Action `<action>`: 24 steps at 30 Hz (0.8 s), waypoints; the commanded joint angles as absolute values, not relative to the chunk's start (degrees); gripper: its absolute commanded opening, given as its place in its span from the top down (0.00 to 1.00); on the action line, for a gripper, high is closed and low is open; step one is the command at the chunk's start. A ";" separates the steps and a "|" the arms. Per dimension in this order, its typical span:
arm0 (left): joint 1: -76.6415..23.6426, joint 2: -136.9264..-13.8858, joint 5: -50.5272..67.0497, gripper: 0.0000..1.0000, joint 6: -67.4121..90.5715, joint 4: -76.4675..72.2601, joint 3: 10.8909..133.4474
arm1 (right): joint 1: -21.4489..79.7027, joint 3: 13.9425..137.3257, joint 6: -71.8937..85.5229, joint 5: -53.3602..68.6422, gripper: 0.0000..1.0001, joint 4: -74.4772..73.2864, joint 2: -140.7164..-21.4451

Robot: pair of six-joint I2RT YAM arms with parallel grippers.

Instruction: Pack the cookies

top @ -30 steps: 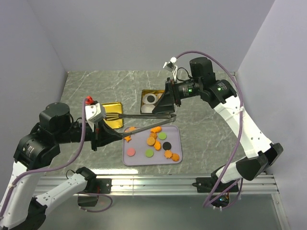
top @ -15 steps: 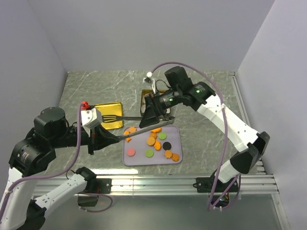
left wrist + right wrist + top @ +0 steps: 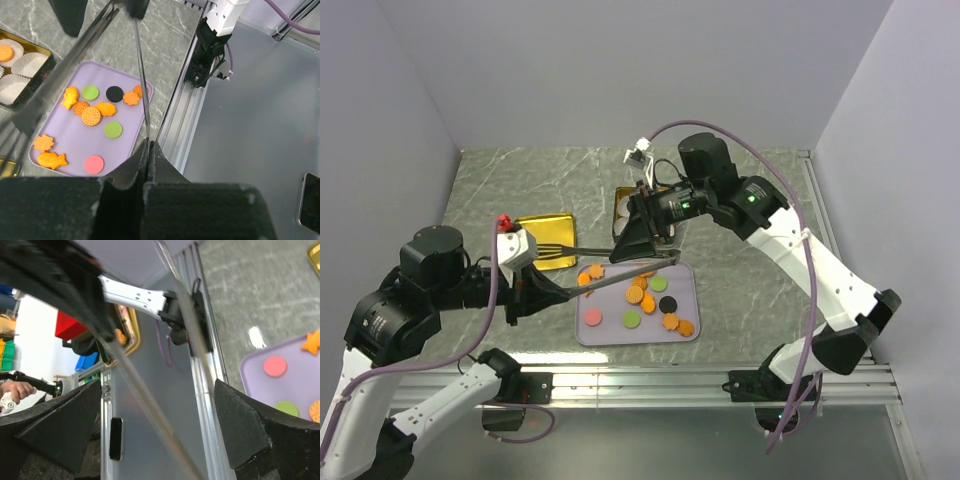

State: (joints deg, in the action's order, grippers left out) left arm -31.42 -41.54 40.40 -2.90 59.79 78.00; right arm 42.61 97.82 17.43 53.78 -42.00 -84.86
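Observation:
The cookies (image 3: 645,295) lie on a lilac tray (image 3: 610,330): mostly orange pieces, plus black, green and pink discs. They also show in the left wrist view (image 3: 91,116). My left gripper (image 3: 542,290) is shut on the free end of one arm of metal tongs (image 3: 630,265), whose two arms join at the right over the tray's far edge. In the left wrist view the gripper (image 3: 148,145) pinches the thin strip of the tongs (image 3: 140,65). My right gripper (image 3: 642,240) is wide open and straddles the tongs' arms without touching them. In the right wrist view the gripper (image 3: 158,390) shows the blurred tongs (image 3: 145,405) between the fingers.
A gold tin (image 3: 618,212) with white paper cups stands behind the tray; the left wrist view shows a cup (image 3: 30,65) and one cookie in it. A gold lid (image 3: 550,262) lies left of the tray. The metal rail (image 3: 650,378) runs along the near edge.
My right gripper has swung left from the tin's right side to over the tongs' arms. The left arm has shifted slightly, still holding the tongs over the tray.

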 commanded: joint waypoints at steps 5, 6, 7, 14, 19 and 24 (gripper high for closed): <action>-31.46 -43.94 41.39 1.00 -4.04 57.39 80.50 | 42.63 100.81 14.42 54.51 0.00 -45.67 -82.52; -31.46 -44.21 41.57 1.00 -4.65 57.22 81.55 | 42.63 101.33 13.81 51.10 0.00 -46.66 -82.70; -31.55 -44.47 41.66 1.00 -4.66 57.22 82.00 | 42.63 101.51 13.36 49.15 0.00 -47.28 -83.05; -31.55 -45.09 42.54 1.00 -4.66 56.87 82.00 | 42.19 102.30 16.00 39.72 0.00 -44.83 -86.21; -31.46 -45.79 42.01 1.00 -4.04 57.13 83.67 | 42.19 102.40 15.38 46.57 0.00 -43.95 -86.66; -31.55 -45.97 41.22 1.00 -2.90 56.87 84.46 | 41.57 99.85 16.87 54.03 0.00 -40.00 -84.82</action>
